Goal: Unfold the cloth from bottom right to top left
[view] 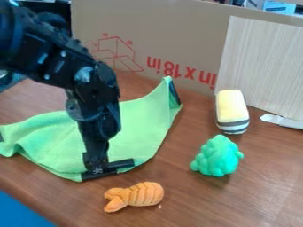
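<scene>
- Green cloth (139, 126) could slip away at the first pull, I'd judge, if the claw (101, 170) has only a thin pinch of its near edge, or none at all.
- Gripping too deep would be the opposite trouble: two layers taken together, so the whole cloth drags over the worktop (189, 206) and the fold never opens.
- Too low a path towards the top left could bunch the fabric into a ridge, since the arm (89, 84) stands right over the part to be crossed.
- A wide swing near the front might nudge the orange toy (135, 195), which lies just beside that near edge.
- Whether the claw is clamped on the cloth or merely resting against it, I cannot tell; it points down at the near edge, by a black strip (124, 163).
- As for looks, the cloth is bright, soft and matt, spread across the left and middle of the worktop, well apart from the green toy (218, 156).
- Its far right corner rises to a point near the cardboard (189, 40), with a dark patch (174, 93) along the side.
- Loose waves run through the left part, which reaches the border of the view.
</scene>
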`<state>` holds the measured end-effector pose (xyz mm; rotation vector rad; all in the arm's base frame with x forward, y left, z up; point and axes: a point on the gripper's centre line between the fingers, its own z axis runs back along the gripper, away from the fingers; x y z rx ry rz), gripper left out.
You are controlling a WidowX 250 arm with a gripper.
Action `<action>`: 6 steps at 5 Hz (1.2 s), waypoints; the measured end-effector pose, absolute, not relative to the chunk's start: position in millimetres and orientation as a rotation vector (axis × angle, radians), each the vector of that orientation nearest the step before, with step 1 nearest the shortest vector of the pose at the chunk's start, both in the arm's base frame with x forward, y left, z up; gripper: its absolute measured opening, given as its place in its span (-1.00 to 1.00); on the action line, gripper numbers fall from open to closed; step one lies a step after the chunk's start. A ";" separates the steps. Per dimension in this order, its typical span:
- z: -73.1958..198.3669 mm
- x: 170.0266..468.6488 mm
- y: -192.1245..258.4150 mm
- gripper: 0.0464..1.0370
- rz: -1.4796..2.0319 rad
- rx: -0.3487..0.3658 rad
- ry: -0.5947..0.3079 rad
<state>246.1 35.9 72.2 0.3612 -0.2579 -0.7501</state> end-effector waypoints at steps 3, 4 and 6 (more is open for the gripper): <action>58.5 250.4 23.7 0.93 -0.757 0.380 -0.244; 52.6 251.3 24.5 0.88 -0.750 0.386 -0.231; 45.1 251.3 24.9 0.00 -0.705 0.384 -0.249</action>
